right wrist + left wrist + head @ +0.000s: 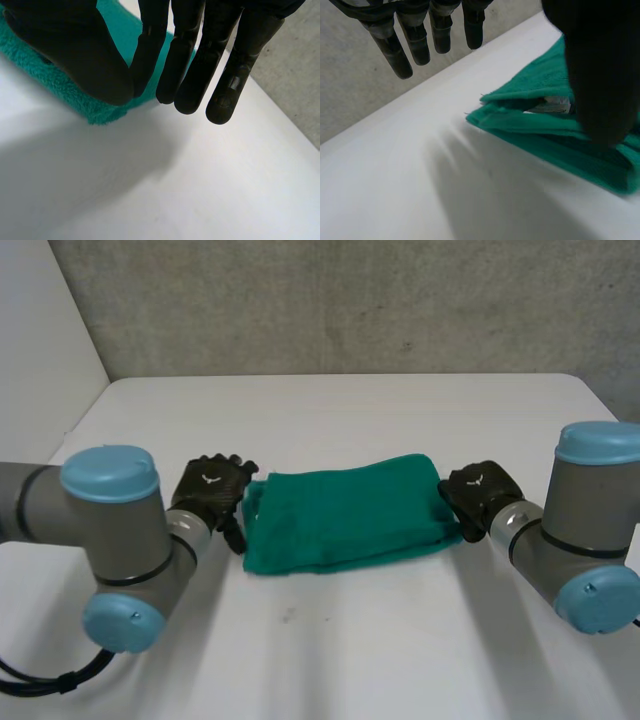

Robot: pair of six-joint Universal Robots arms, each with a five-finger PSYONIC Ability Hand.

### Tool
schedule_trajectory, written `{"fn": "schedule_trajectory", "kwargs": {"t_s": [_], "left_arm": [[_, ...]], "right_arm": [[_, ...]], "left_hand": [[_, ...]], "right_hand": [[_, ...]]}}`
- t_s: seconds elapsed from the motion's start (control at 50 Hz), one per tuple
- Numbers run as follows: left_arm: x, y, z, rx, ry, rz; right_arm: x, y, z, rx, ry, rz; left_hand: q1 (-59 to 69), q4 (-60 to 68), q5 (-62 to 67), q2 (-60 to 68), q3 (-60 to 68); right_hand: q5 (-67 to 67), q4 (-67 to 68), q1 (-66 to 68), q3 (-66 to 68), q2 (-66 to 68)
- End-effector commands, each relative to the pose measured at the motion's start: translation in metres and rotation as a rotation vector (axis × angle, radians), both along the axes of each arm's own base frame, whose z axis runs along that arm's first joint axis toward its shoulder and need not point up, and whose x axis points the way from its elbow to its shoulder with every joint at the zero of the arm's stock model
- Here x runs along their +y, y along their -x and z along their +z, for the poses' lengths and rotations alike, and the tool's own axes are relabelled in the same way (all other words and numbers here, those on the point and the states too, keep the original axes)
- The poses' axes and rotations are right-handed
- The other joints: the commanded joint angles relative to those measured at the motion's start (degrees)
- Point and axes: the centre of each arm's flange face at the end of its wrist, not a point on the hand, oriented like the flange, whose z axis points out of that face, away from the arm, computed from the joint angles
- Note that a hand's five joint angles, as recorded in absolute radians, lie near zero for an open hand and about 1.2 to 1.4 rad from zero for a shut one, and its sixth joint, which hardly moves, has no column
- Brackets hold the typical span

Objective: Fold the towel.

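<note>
A green towel [345, 520] lies folded into a long band across the middle of the white table [330, 650]. My left hand [210, 490] is at its left end. There its fingers [405, 50] are straight and spread above the bare table, and the thumb hangs over the layered towel end [530, 125]: open, holding nothing. My right hand [480, 492] is at the towel's right end. Its thumb tip meets one straight finger [145, 65] just over the towel's corner [95, 112]. Whether cloth is caught between them I cannot tell.
The table's far edge [340, 377] runs along a grey wall. Both grey arms with light-blue caps lie low on the table either side of the towel, the left elbow [120, 540] and the right elbow [590, 530] near the front.
</note>
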Motion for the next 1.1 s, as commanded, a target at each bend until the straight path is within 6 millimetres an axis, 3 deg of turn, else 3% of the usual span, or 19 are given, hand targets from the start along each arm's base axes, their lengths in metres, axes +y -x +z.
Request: {"fn": "schedule_trajectory", "kwargs": {"t_s": [0.02,0.04,0.12,0.4,0.48,0.5,0.52,0.54,0.62,0.66,0.72,0.8,0.82,0.88,0.9,0.98,1.04,1.06,1.1], "left_arm": [[0.012,-0.007,0.028,0.038,0.05,0.0],[0.013,-0.009,0.03,0.039,0.054,0.005],[0.015,-0.013,0.029,0.038,0.048,0.013],[0.015,-0.018,0.022,0.036,0.042,0.021],[0.016,-0.017,0.022,0.035,0.041,0.019],[0.016,-0.018,0.022,0.035,0.041,0.021],[0.016,-0.018,0.022,0.035,0.041,0.021],[0.016,-0.017,0.022,0.035,0.041,0.019],[0.017,-0.018,0.022,0.034,0.038,0.019],[0.017,-0.018,0.023,0.036,0.042,0.019],[0.018,-0.019,0.027,0.039,0.053,0.024],[0.015,-0.024,0.04,0.057,0.084,0.042],[0.013,-0.028,0.046,0.063,0.099,0.057],[0.011,-0.035,0.054,0.072,0.119,0.078],[0.01,-0.038,0.059,0.08,0.131,0.087],[0.01,-0.04,0.065,0.119,0.137,0.102],[0.009,-0.04,0.066,0.152,0.13,0.108],[0.007,-0.039,0.068,0.175,0.128,0.109],[0.006,-0.039,0.071,0.193,0.131,0.113]], "right_arm": [[0.003,-0.008,0.007,-0.023,-0.017,0.016],[0.005,-0.009,0.007,-0.042,-0.032,0.01],[0.006,-0.007,0.003,-0.099,-0.08,-0.02],[0.013,-0.003,-0.01,-0.139,-0.145,-0.038],[0.01,-0.003,-0.022,-0.136,-0.157,-0.038],[0.008,-0.004,-0.025,-0.136,-0.157,-0.038],[0.006,-0.005,-0.027,-0.137,-0.147,-0.039],[0.004,-0.005,-0.027,-0.136,-0.133,-0.039],[-0.009,-0.011,-0.008,-0.152,-0.025,-0.025],[-0.018,-0.018,0.014,-0.156,0.048,-0.006],[-0.018,-0.029,0.03,-0.15,0.084,0.025],[0.013,-0.085,0.061,-0.175,0.136,0.191],[0.032,-0.108,0.062,-0.176,0.133,0.263],[0.057,-0.137,0.051,-0.159,0.118,0.363],[0.075,-0.151,0.043,-0.141,0.11,0.423],[0.117,-0.175,0.018,-0.084,0.088,0.567],[0.133,-0.182,0.004,-0.048,0.082,0.624],[0.134,-0.183,-0.002,-0.035,0.084,0.622],[0.129,-0.183,-0.001,-0.04,0.093,0.597]], "left_hand": [[-0.8,-1.2,-2.3,-1.1,-1.6],[-1.0,-1.4,-2.5,-1.3,-1.8],[-1.0,-1.4,-2.5,-1.3,-1.8],[-1.0,-1.4,-2.5,-1.3,-1.8],[-1.0,-1.4,-2.5,-1.3,-1.8],[-1.0,-1.4,-2.5,-1.3,-1.8],[-1.0,-1.4,-2.5,-1.3,-1.8],[-1.0,-1.4,-2.5,-1.3,-1.8],[-1.0,-1.4,-2.5,-1.3,-1.8],[-1.2,-1.5,-2.6,-1.5,-2.0],[-1.2,-1.5,-2.6,-1.5,-2.0],[-1.2,-1.5,-2.6,-1.5,-2.0],[-1.2,-1.5,-2.6,-1.5,-2.0],[-1.2,-1.5,-2.6,-1.5,-2.0],[-1.0,-1.4,-2.5,-1.3,-1.8],[-1.2,-1.5,-2.6,-1.5,-2.0],[-1.0,-1.4,-2.5,-1.3,-1.8],[-1.0,-1.4,-2.5,-1.3,-1.8],[-1.0,-1.4,-2.5,-1.3,-1.8]], "right_hand": [[-1.7,-3.8,8.3,-3.4,-3.1],[-17.3,-19.3,-7.3,-19.0,-18.6],[-32.0,-34.1,-22.0,-33.7,-33.4],[-30.1,-32.1,-20.0,-31.7,-31.4],[-18.3,-20.4,-8.3,-20.0,-19.7],[-10.5,-12.5,-0.4,-12.1,-11.8],[10.1,8.1,20.1,8.4,8.7],[13.9,11.9,23.9,12.2,12.6],[14.0,11.9,24.0,12.3,12.6],[14.0,11.9,24.0,12.3,12.6],[14.0,11.9,24.0,12.3,12.6],[14.0,11.9,24.0,12.3,12.6],[14.0,11.9,24.0,12.3,12.6],[14.0,11.9,24.0,12.3,12.6],[14.0,11.9,24.0,12.3,12.6],[14.0,11.9,24.0,12.3,12.6],[14.0,11.9,24.0,12.3,12.6],[10.4,8.3,20.4,8.7,9.0],[-21.1,-23.2,-11.1,-22.8,-22.5]]}}
